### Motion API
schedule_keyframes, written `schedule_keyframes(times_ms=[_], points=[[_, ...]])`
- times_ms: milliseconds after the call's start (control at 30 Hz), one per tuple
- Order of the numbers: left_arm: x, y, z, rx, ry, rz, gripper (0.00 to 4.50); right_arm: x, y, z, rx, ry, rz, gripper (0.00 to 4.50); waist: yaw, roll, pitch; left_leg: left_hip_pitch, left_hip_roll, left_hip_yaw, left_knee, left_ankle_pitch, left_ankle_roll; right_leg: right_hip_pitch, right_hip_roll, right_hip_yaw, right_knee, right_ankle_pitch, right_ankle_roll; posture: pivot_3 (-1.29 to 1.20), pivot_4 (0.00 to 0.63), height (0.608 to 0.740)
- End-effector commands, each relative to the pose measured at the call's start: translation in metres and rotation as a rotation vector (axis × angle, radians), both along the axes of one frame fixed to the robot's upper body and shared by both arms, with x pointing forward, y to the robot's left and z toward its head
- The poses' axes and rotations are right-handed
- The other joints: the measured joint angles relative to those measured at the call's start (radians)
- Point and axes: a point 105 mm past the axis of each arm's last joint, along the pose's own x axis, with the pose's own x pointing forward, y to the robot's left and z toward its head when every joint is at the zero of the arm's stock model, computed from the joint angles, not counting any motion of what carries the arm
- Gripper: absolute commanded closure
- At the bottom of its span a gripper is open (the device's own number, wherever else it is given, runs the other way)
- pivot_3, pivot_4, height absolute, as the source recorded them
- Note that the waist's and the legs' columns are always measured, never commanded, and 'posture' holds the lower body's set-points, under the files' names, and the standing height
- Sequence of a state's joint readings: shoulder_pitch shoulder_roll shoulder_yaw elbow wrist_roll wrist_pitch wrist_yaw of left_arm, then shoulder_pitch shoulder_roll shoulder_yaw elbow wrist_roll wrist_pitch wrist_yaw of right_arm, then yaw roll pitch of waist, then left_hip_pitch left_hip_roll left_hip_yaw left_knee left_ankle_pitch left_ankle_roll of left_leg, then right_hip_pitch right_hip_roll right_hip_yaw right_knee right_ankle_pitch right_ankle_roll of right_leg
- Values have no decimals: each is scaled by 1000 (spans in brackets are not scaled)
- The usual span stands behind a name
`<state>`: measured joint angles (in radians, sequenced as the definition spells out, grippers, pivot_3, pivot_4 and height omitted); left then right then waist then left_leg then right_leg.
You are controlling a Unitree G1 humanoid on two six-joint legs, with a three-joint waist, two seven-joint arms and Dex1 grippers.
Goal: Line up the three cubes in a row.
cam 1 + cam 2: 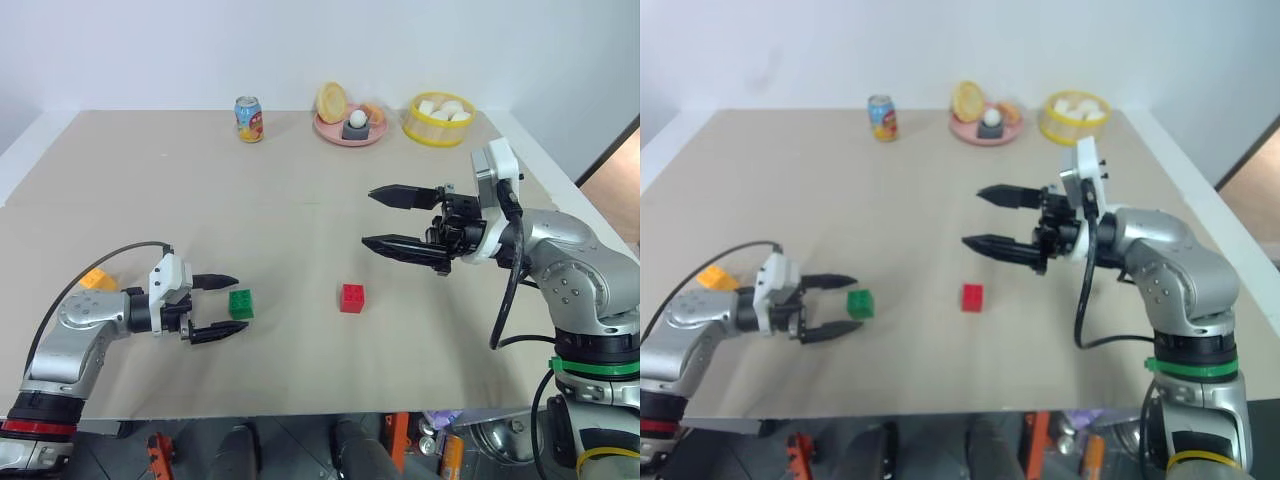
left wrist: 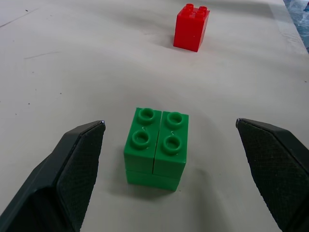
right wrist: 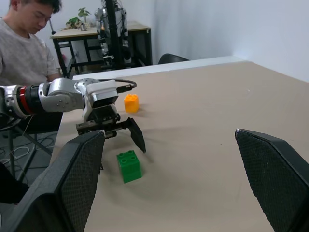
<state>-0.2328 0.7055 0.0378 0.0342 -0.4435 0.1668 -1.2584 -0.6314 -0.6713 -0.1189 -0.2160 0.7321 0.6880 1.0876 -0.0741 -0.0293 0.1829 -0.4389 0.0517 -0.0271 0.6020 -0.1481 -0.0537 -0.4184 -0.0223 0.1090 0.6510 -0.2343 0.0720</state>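
Note:
A green cube (image 1: pixel 241 303) rests on the tan table, just ahead of my open left gripper (image 1: pixel 231 305), whose fingertips straddle its near side without touching; the left wrist view has the same green cube (image 2: pixel 156 146) lying between the two fingers. The red cube (image 1: pixel 352 298) sits alone mid-table, also far off as the red cube (image 2: pixel 191 27). Behind my left arm, near the table's left edge, lies the orange-yellow cube (image 1: pixel 98 280). My right gripper (image 1: pixel 372 217) hovers open above the table, right of the red cube, pointing left with nothing between its fingers.
At the back of the table stand a soda can (image 1: pixel 249 119), a pink plate (image 1: pixel 349 131) with food items and a yellow bowl (image 1: pixel 438 119) of white balls. A person (image 3: pixel 24 48) sits beyond the table's left side, beside a black-legged desk.

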Motion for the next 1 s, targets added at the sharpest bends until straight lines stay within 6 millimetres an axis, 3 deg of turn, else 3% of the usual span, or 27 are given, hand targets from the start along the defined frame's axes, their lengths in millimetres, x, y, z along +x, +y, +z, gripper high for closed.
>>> schedule_keyframes(times_ms=[33, 433, 1000], points=[[3, 0, 6, -1, -34, -5, 0, -9, -1, 11, 7, -52, 8, 19, 0, 0, 0, 0, 0, 0, 0, 0, 0, 0, 0, 0, 0, 0, 0, 0, 150, 740], [5, -7, -9, -15, -4, 6, 0, -8, 0, 12, 7, -58, -6, 19, 0, 0, 0, 0, 0, 0, 0, 0, 0, 0, 0, 0, 0, 0, 0, 0, 150, 740], [14, -9, -13, 1, 13, 16, 0, -9, -3, 14, 9, -59, -28, 19, 1, 0, 0, 0, 0, 0, 1, 0, 0, 0, 0, 0, 1, 1, 1, 0, 150, 740]])
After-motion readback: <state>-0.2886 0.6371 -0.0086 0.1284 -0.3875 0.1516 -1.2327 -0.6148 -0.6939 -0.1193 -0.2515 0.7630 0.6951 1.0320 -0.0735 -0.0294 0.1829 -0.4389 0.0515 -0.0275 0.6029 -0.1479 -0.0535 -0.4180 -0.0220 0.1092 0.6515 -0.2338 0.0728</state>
